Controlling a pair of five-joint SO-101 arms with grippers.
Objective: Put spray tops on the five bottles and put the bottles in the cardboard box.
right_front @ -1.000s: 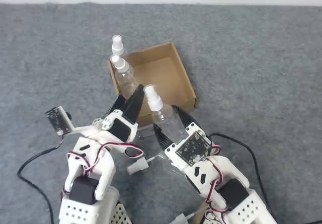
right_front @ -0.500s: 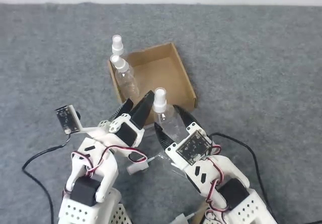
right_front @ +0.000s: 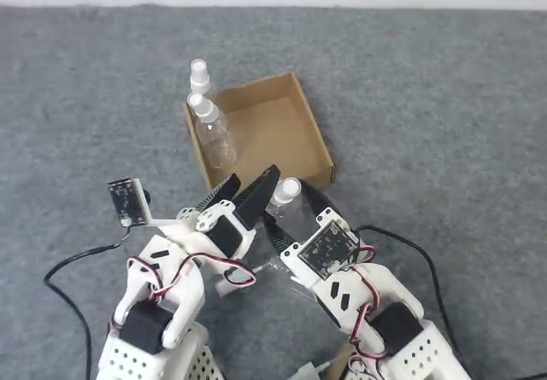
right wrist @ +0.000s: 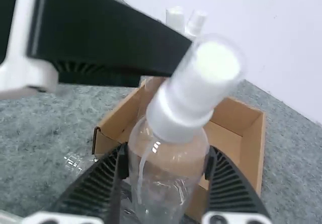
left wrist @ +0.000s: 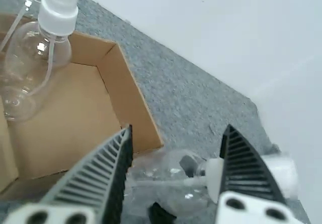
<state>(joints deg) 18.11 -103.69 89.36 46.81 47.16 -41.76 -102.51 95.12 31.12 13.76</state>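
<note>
Bottle (right wrist: 166, 178) near the table's front edge stands tilted in the right gripper (right wrist: 165, 153), whose fingers are clamped on its clear body. A white spray top (right wrist: 193, 93) sits on its neck. The left gripper (left wrist: 178, 128) is spread wide, with both fingers to the left of that neck and the nearer one against the spray top. Beyond them, toward the middle of the grey table (right_front: 444, 107), lies the cardboard box (right_front: 256, 86). A capped bottle (right_front: 212, 134) leans at its left wall, and a second (right_front: 199, 76) is just behind, at the far left corner.

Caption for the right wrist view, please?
Right gripper holds a spray-topped clear bottle before the cardboard box, the left arm's finger alongside its top.
</note>
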